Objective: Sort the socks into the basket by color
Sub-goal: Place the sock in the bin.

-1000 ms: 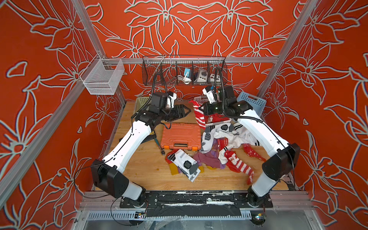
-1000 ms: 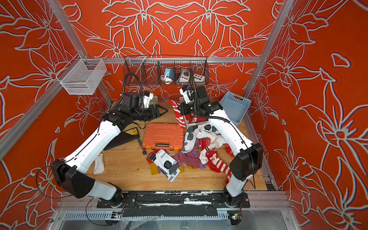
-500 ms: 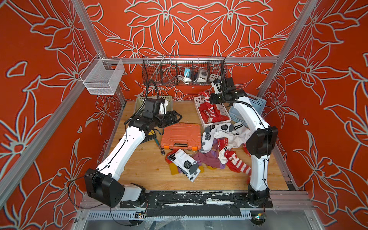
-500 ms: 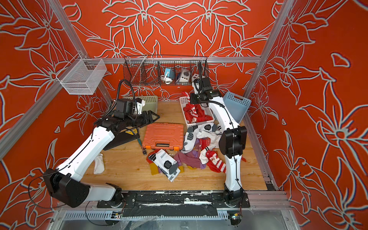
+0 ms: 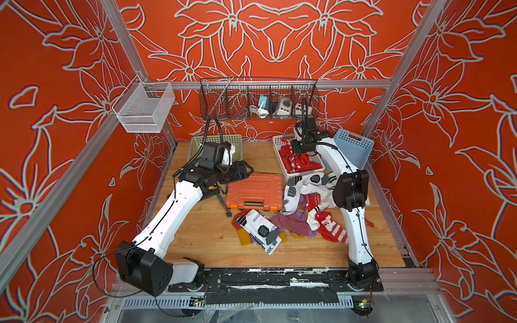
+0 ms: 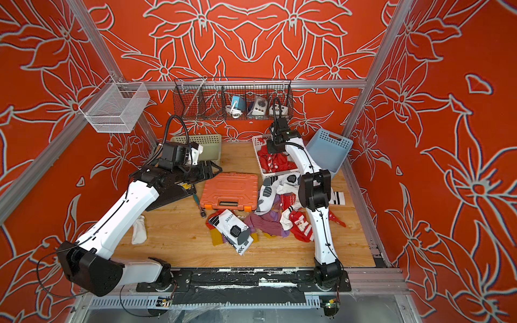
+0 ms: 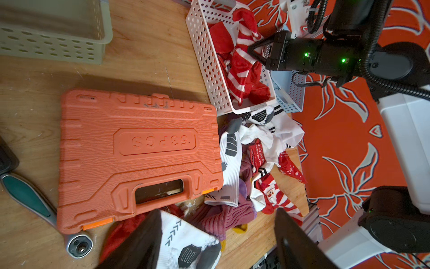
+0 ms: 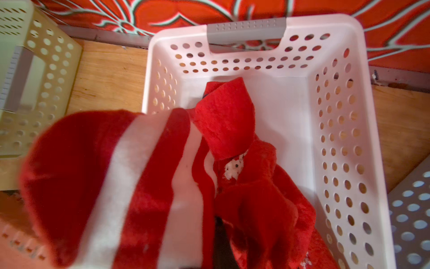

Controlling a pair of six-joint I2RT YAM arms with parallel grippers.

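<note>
Right gripper carried red sock over white basket.

White shells and black joints are carried by both arms; the left gripper and right gripper are finished black.

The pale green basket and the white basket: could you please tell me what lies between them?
Only bare wooden tabletop lies between the pale green basket and the white basket; the left wrist view and both top views show it.

Socks lay in a rear basket.
A pile lay before it, right of the tool case, seemingly touching.
</note>
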